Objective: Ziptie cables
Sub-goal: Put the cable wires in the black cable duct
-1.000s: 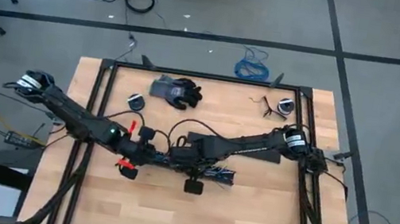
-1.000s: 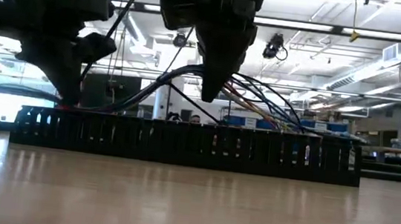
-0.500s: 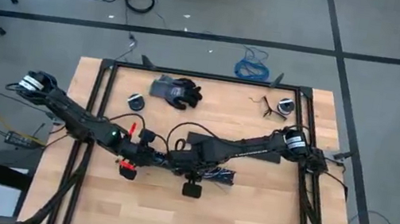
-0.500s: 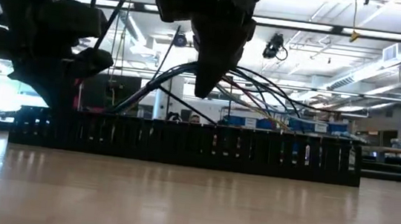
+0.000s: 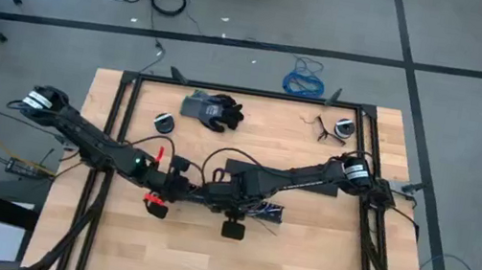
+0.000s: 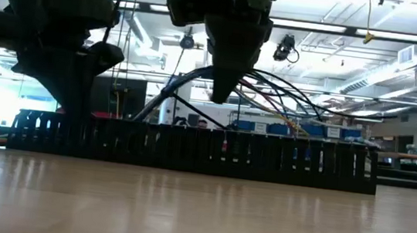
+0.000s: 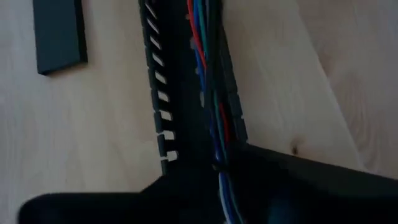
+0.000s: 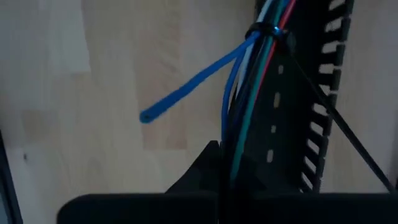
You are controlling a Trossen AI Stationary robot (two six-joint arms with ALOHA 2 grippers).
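The cables point(image 8: 249, 93) are thin blue, green, red and white wires that run along a black slotted duct point(image 6: 266, 157) lying mid-table. A black ziptie point(image 8: 268, 31) rings the bundle, and its tail point(image 8: 348, 146) slants away. One blue wire end point(image 8: 146, 116) sticks out loose. My right gripper point(image 5: 217, 194) is shut on the bundle above the duct. In the low view the wires arch point(image 6: 281, 93) up to that gripper. My left gripper point(image 5: 176, 188) sits at the duct's left part, shut where the cables point(image 7: 211, 93) run in between its fingers. My left gripper closes over the cables point(image 7: 219, 163) where they lie in the duct's channel, with its fingers across them. The dark fingers hide the contact itself. My right gripper pinches the bundle point(image 8: 231, 149) between its two fingers, a short way from the ziptie. It comes from above, pointing down point(image 6: 223, 87). The held stretch is lifted above the duct, and the wires droop back into it on both sides.
A black glove point(image 5: 212, 109) lies at the table's far side, with small round items point(image 5: 163, 121) point(image 5: 342, 127) to either side of it. A flat black strip point(image 7: 59, 31) lies beside the duct. A blue coiled cable point(image 5: 303, 82) lies on the floor beyond the table.
My left arm has dipped a little. My right gripper has swayed slightly toward the table's left and back again, and the cable arch has followed it. The duct has stayed nearly where it was.
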